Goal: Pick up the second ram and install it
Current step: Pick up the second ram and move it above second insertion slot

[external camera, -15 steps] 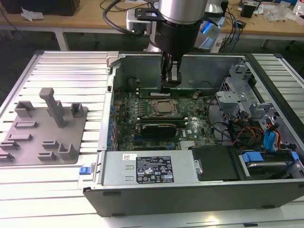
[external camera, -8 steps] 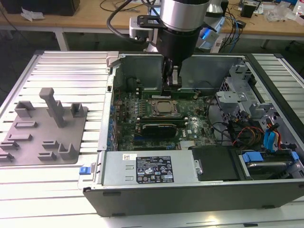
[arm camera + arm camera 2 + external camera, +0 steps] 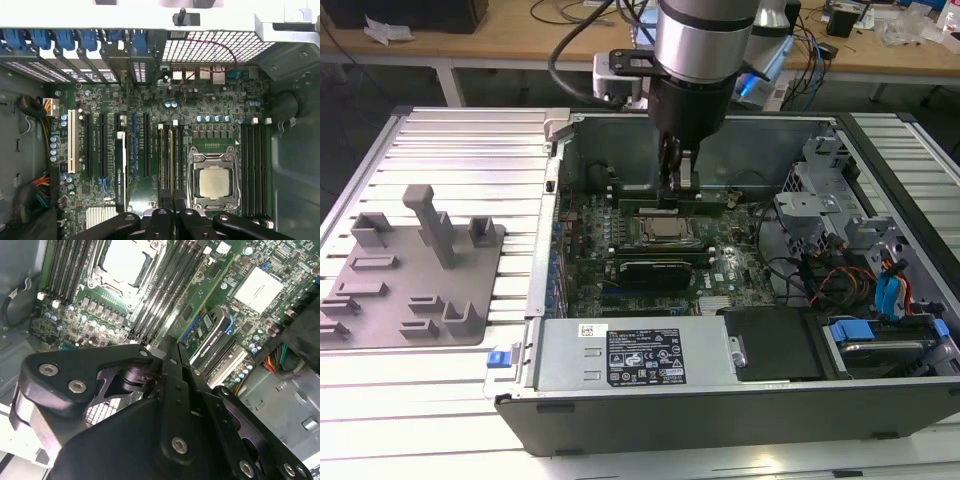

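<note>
My gripper (image 3: 677, 192) is down inside the open computer case, over the memory slots on the near side of the CPU socket (image 3: 665, 230). In the first wrist view the second ram (image 3: 170, 160) shows edge-on as a thin strip with a yellowish edge. It runs along the slots next to the CPU socket (image 3: 215, 180) and into my gripper (image 3: 172, 215). The fingers stand close together on it. I cannot tell whether it is seated in a slot. In the second wrist view my gripper (image 3: 167, 347) points down at the black slots beside the socket (image 3: 125, 260).
The case walls (image 3: 560, 170) ring the motherboard. A black expansion card (image 3: 660, 270) lies on the near side of the socket, with the power supply (image 3: 630, 355) in front. The drive cage (image 3: 820, 200) and cables (image 3: 840, 285) are at the exterior view's right. A grey fixture plate (image 3: 415, 270) lies left of the case.
</note>
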You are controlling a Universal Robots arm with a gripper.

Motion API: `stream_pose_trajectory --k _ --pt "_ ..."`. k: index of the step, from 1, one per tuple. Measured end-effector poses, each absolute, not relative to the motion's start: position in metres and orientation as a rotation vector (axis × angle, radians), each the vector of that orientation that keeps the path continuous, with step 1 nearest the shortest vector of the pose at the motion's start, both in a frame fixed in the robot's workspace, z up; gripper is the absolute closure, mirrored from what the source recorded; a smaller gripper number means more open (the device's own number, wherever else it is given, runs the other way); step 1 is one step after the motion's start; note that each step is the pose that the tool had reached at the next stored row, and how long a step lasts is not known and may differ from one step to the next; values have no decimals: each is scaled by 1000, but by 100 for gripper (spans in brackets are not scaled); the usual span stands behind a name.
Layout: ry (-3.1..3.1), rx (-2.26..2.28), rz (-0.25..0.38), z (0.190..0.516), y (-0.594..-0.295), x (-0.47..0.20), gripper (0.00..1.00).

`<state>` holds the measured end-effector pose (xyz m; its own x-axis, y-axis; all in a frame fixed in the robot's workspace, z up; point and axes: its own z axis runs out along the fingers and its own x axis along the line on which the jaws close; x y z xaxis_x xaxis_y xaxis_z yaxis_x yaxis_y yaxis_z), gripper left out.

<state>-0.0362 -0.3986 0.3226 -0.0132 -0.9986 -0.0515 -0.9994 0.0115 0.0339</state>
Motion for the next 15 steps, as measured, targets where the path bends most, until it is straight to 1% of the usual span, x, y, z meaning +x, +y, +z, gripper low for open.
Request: stream_pose_trajectory --k 8,15 --pt "2221 -2194 97 301 -392 -36 90" --pt "2211 -2186 76 292 -388 -40 90"
